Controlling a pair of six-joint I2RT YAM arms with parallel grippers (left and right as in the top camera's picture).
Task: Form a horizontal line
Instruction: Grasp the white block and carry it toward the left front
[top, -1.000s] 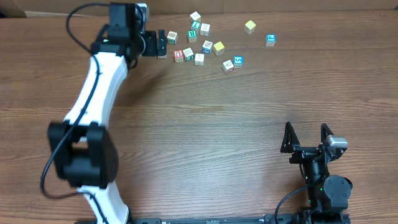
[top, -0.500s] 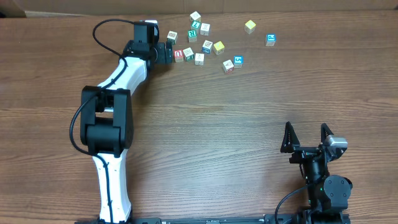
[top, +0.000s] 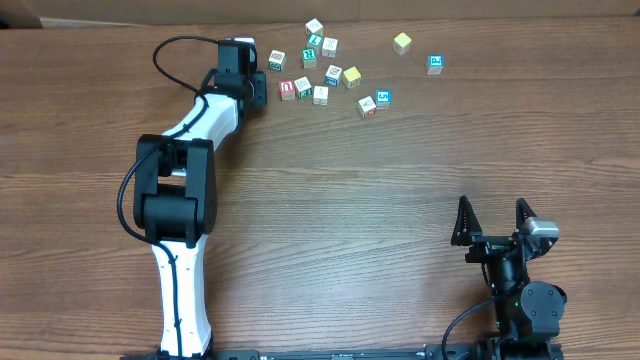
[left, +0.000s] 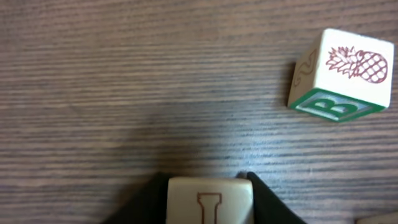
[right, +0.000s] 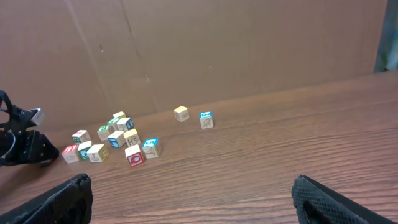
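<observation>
Cream-white cube (left: 210, 202) lettered I, cut off at frame bottom and hidden overhead, clamped in left pincer (left: 205, 180) at the scatter's left end. Fourteen other letter cubes (top: 333, 75) counted along far edge of wood-grain surface (top: 350, 200). Right pincer (top: 491, 203) apart, near edge. Cardboard wall (right: 217, 50) behind.

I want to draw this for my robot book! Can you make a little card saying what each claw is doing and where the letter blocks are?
left gripper: shut on the cream cube marked I, a finger against each side
right gripper: open, empty, away from the cubes
pineapple cube: green B on one face, apart from the gripped cube
letter cubes: scattered at the far side of the table, not in a line
</observation>
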